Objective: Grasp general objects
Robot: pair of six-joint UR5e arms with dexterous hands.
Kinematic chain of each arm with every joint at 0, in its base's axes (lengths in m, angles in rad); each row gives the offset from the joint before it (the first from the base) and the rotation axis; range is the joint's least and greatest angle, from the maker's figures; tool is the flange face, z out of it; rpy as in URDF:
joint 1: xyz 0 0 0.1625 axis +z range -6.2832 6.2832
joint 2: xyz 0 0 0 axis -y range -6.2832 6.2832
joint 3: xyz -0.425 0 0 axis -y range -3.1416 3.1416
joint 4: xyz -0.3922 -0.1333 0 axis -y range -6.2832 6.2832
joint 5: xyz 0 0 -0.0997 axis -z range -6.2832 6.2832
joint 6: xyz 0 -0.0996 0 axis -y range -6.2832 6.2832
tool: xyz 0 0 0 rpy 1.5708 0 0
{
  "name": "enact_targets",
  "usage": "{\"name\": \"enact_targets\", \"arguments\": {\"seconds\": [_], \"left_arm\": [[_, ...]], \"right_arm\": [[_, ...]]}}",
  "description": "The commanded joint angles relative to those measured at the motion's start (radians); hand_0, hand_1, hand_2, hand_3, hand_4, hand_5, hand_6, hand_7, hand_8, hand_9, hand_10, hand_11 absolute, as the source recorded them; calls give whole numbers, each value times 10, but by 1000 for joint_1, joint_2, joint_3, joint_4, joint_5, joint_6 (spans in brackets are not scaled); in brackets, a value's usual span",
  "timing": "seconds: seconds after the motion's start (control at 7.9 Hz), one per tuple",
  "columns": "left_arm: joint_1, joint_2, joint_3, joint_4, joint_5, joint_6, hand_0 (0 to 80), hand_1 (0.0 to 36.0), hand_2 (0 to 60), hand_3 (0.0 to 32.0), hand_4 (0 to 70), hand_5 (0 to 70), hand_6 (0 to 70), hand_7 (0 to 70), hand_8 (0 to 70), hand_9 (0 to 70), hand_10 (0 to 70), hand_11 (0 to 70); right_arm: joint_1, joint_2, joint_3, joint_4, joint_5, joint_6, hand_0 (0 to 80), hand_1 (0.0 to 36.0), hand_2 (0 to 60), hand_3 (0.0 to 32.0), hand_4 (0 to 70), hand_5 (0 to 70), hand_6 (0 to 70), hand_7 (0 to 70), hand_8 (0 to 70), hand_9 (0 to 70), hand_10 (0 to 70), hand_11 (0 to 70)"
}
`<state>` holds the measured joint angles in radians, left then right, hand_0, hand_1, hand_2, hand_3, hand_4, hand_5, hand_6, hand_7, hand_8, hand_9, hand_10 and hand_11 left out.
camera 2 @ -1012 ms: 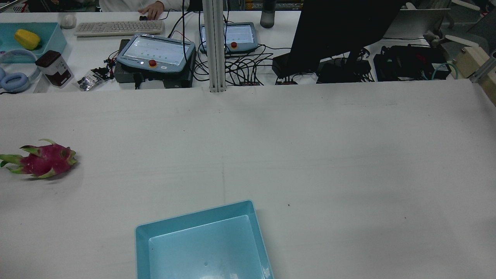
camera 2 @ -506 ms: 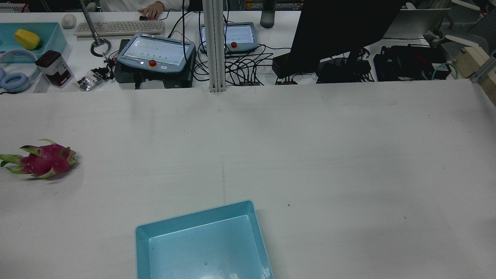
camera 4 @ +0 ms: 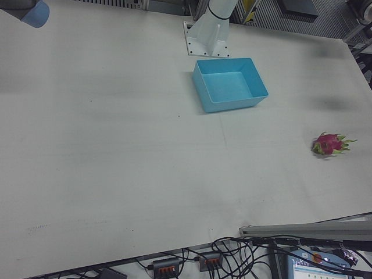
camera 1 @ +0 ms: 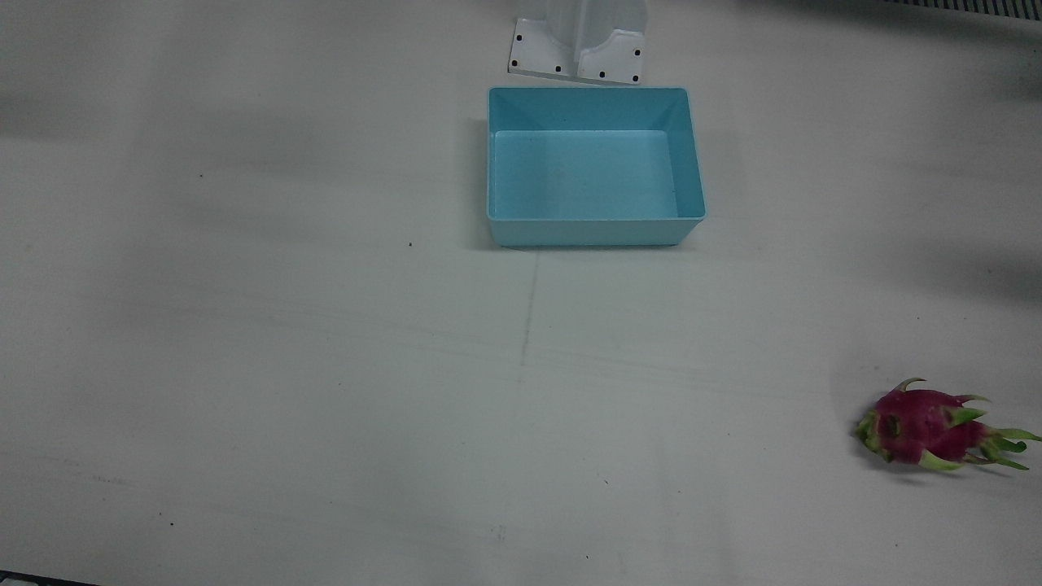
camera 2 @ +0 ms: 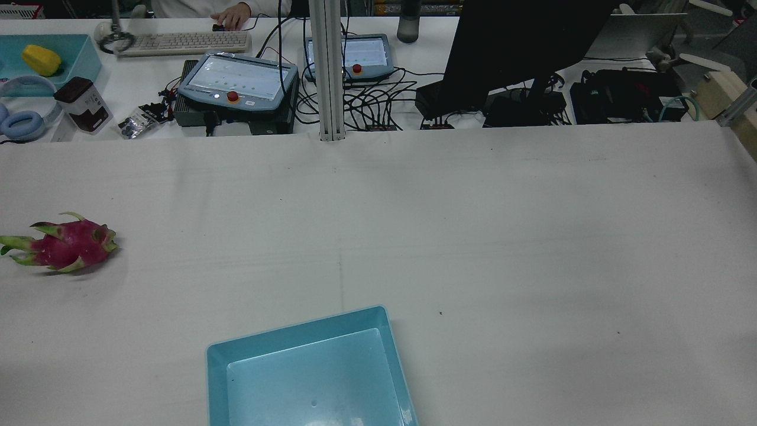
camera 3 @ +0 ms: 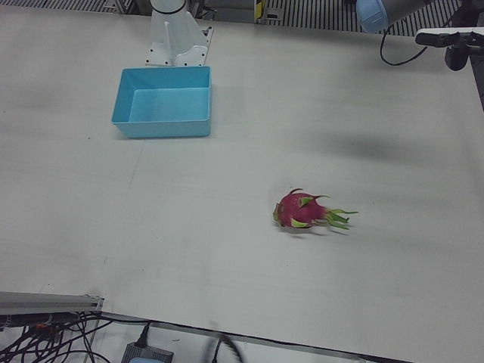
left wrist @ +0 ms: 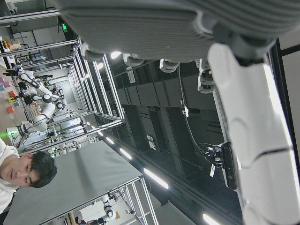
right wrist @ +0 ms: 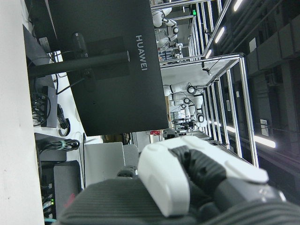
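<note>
Dragon fruit [camera 2: 65,244] lying loose at the table's [camera 2: 532,236] far-left edge in the rear view, well apart from the empty blue bin [camera 2: 220,367]; left hand [left wrist: 248,117] and right hand [right wrist: 197,183] raised clear, holding nothing visible, spread undeterminable.

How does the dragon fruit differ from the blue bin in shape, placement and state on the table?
The dragon fruit is a magenta oval with green scales, lying on its side; the blue bin is a straight-walled rectangular container, standing upright and open.
The dragon fruit lies far out toward the robot's left table edge; the blue bin sits centrally, just before the arm pedestal.
The dragon fruit is solid; the blue bin holds nothing.
Both rest untouched on the white table.
</note>
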<state>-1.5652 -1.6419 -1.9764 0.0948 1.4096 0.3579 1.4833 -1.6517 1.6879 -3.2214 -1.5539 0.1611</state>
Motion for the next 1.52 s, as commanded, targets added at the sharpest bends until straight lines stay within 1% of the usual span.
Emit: {"name": "enact_targets", "arguments": {"seconds": [0.0, 0.25, 0.38, 0.51, 0.63, 0.76, 0.89, 1.01, 1.14, 1.27, 1.39], "left_arm": [[-10, 0, -1, 26, 5, 4, 497, 171, 88, 224, 56, 0, 0, 32, 0, 0, 0, 0], [-4, 14, -7, 40, 9, 9, 496, 170, 85, 226, 53, 0, 0, 27, 0, 0, 0, 0], [2, 66, -7, 33, 32, 30, 497, 169, 83, 226, 53, 0, 0, 24, 0, 0, 0, 0], [5, 63, -1, 28, 34, 36, 493, 166, 79, 216, 51, 0, 0, 19, 0, 0, 0, 0], [4, 36, -9, 28, 60, 99, 486, 159, 73, 210, 41, 0, 0, 1, 0, 0, 0, 0], [16, 4, -25, 25, 71, 207, 487, 158, 71, 204, 45, 0, 0, 0, 0, 0, 0, 0], [55, 2, -60, 55, 75, 289, 498, 177, 107, 214, 61, 0, 0, 22, 0, 0, 0, 0], [107, -4, -85, 136, 131, 406, 542, 224, 149, 182, 83, 20, 0, 57, 0, 0, 0, 0], [109, -74, -129, 286, 232, 587, 562, 236, 143, 0, 0, 700, 0, 67, 0, 0, 0, 0], [138, -187, -124, 447, 270, 766, 576, 244, 133, 0, 0, 700, 0, 68, 0, 1, 0, 0], [202, -235, -119, 550, 269, 853, 597, 253, 113, 0, 0, 700, 0, 65, 0, 0, 0, 0]], "right_arm": [[0, 0, 0, 0, 0, 2, 0, 0, 0, 0, 0, 0, 0, 0, 0, 0, 0, 0], [0, 0, 0, 0, 0, 0, 0, 0, 0, 0, 0, 0, 0, 0, 0, 0, 0, 0], [0, 0, 0, 0, 0, 0, 0, 0, 0, 0, 0, 0, 0, 0, 0, 0, 0, 0], [0, 0, 0, 2, 0, 0, 0, 0, 0, 0, 0, 0, 0, 0, 0, 0, 0, 0], [0, 0, 0, 0, 0, 0, 0, 0, 0, 0, 0, 0, 0, 0, 0, 0, 0, 0], [0, 1, 1, 0, 0, 0, 0, 0, 0, 0, 0, 0, 0, 0, 0, 0, 0, 0], [0, 0, 1, 0, 0, 0, 0, 0, 0, 0, 0, 0, 0, 0, 0, 0, 0, 0], [2, 0, 1, 0, 0, 0, 0, 0, 0, 0, 0, 0, 0, 0, 0, 0, 0, 0], [2, 0, 1, 0, 0, 0, 0, 0, 0, 0, 0, 0, 0, 0, 0, 0, 0, 0], [0, 0, 1, 0, 0, 2, 0, 0, 0, 0, 0, 0, 0, 0, 0, 0, 0, 0], [2, 0, 3, 0, 0, 0, 0, 0, 0, 0, 0, 0, 0, 0, 0, 0, 0, 0]]}}
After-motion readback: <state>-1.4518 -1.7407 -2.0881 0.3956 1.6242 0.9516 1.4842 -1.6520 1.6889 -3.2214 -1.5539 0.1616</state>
